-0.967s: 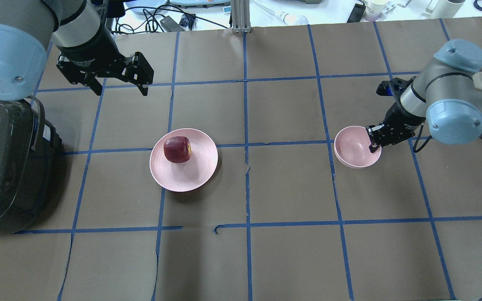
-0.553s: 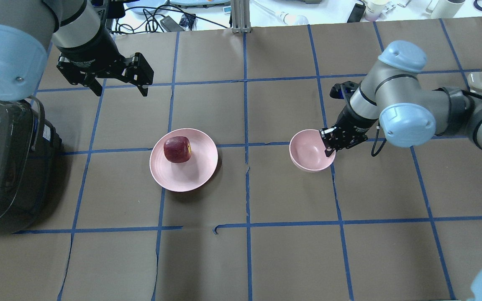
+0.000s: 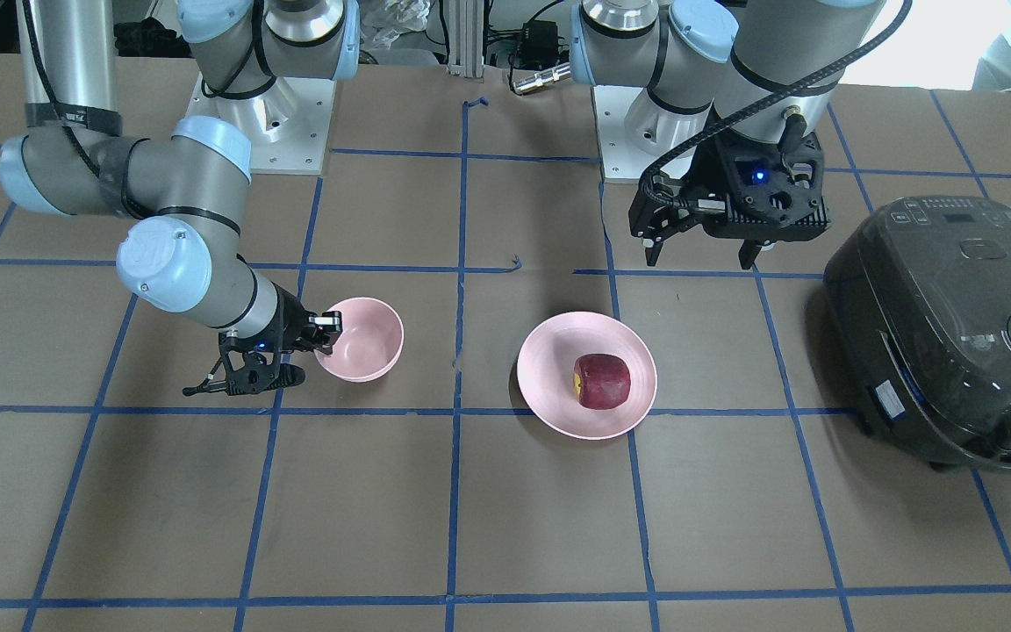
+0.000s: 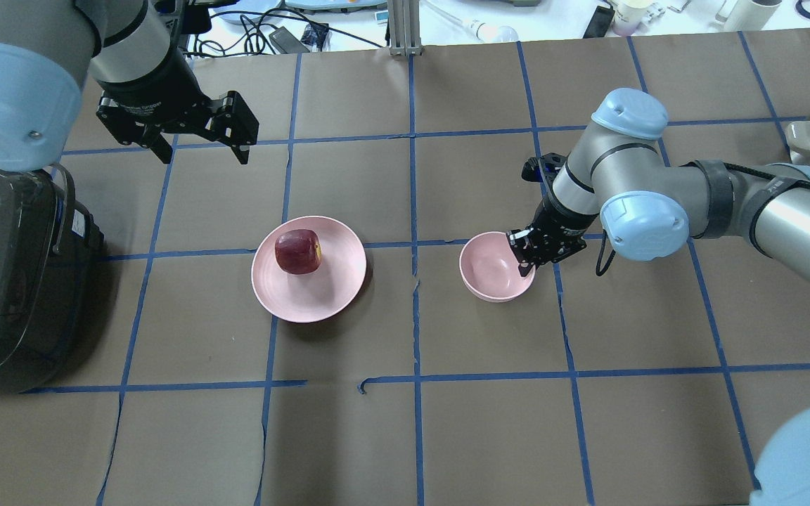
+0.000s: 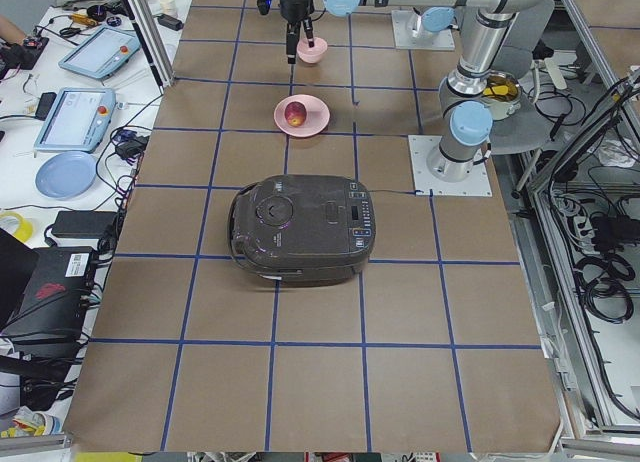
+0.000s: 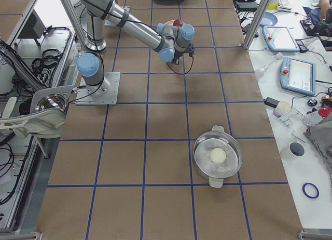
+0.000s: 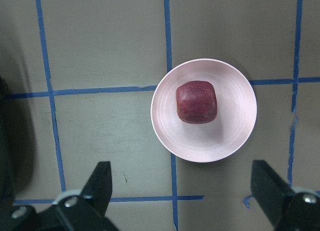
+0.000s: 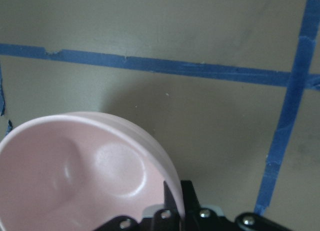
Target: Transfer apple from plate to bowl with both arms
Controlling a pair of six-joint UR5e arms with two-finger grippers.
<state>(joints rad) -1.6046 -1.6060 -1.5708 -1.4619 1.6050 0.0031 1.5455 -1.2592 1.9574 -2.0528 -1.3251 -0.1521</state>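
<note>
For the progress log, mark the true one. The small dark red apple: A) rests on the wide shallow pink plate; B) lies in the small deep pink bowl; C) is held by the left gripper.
A: the dark red apple sits on the wide pink plate; the deep pink bowl is empty, the left gripper open.

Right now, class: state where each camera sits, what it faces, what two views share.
Front-facing: across the table, facing the robot; left end effector at right.
Overhead: behind the robot, looking down; right end effector at right.
Exterior left: table's left end; cooker, left arm near.
Exterior right: table's right end; lidded pot, right arm near.
Left wrist: straight down on apple, plate; fingertips below.
Right wrist: on gripped bowl rim.
First two share apple, plate, bowl.
</note>
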